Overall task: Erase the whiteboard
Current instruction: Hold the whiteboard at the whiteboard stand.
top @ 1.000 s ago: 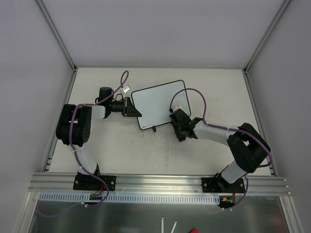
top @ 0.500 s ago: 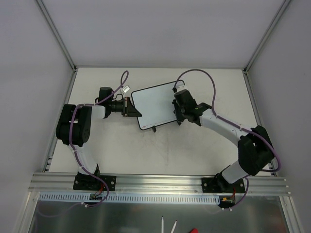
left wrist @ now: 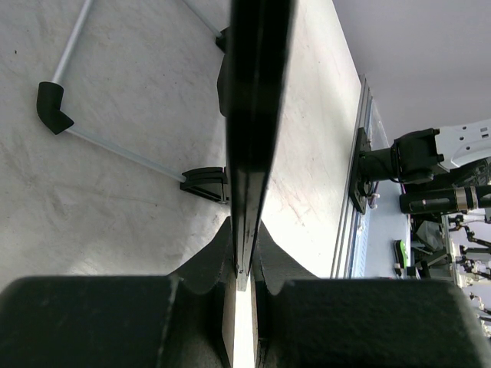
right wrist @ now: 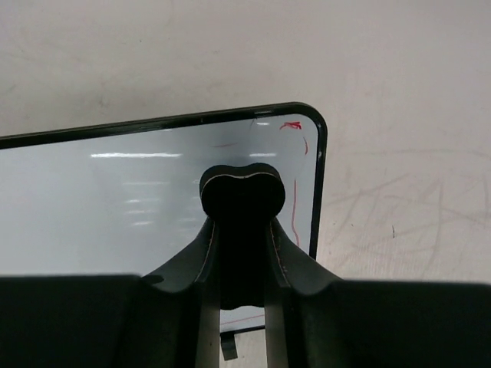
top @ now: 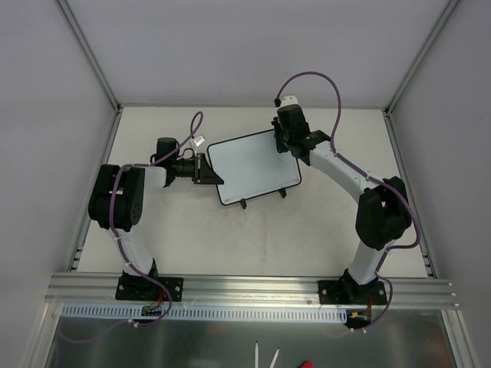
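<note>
My left claw (left wrist: 244, 257) clenches the flat white black-rimmed whiteboard (left wrist: 255, 115) steady for wiping. My right claw (right wrist: 242, 230) grips the black bone-shaped eraser (right wrist: 242, 190), with red streaks (right wrist: 294, 201) just beside it.

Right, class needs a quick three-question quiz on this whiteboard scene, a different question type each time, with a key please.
1. True or false: the left claw is shut on the edge of the whiteboard.
2. What does the right claw hold? A) a marker B) a black eraser C) nothing
3. Short answer: what colour are the marks near the board's corner in the right wrist view?
Key: 1 true; 2 B; 3 red.
</note>
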`<state>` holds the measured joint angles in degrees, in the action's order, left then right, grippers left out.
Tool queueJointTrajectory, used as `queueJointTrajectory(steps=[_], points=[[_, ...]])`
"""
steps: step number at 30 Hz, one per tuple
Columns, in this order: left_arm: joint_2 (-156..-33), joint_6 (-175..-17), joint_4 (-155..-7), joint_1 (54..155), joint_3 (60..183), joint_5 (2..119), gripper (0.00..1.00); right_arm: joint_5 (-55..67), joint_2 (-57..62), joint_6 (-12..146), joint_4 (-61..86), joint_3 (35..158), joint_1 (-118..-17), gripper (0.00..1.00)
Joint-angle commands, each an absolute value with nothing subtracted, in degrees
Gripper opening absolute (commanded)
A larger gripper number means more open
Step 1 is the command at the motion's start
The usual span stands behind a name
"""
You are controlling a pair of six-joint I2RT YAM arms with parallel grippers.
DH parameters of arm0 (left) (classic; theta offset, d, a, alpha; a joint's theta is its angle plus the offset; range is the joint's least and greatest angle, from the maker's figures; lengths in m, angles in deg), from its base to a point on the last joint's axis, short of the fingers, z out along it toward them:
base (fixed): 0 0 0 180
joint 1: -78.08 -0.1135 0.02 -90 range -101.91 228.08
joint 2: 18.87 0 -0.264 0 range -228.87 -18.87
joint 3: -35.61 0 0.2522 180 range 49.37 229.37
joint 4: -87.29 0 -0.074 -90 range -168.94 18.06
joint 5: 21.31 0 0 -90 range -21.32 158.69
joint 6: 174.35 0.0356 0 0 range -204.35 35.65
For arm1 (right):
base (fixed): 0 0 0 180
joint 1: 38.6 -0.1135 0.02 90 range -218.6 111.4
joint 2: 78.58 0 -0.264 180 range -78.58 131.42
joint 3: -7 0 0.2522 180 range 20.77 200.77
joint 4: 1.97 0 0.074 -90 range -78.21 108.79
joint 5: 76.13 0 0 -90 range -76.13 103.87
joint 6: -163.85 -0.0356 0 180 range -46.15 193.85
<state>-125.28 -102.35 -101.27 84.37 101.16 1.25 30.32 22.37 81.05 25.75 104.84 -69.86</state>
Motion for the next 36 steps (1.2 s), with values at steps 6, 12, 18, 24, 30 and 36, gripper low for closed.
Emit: queueJointTrajectory(steps=[6,12,18,24,30,36], points=[[-124.43,-102.98,-101.44,83.62,100.61,3.56,0.0,33.03,28.38,84.31,20.85,110.33,-68.74,0.0],[-124.43,-102.72,-101.36,83.62,100.7,3.47,0.0,31.97,31.37,85.1,19.88,112.52,-68.66,0.0],[-124.43,-101.93,-100.57,84.06,100.87,4.08,0.0,27.15,31.73,84.84,19.7,112.44,-68.74,0.0],[-124.43,-100.79,-98.81,84.59,101.57,4.7,0.0,25.91,31.29,84.22,19.7,111.82,-69.1,0.0],[-124.25,-100.35,-98.28,84.59,101.57,4.88,0.0,33.28,33.04,82.47,20.93,112.35,-68.04,0.0],[-124.25,-100.35,-98.1,84.59,101.66,4.88,0.0,36.28,33.4,80.09,21.55,111.38,-64.89,0.0]])
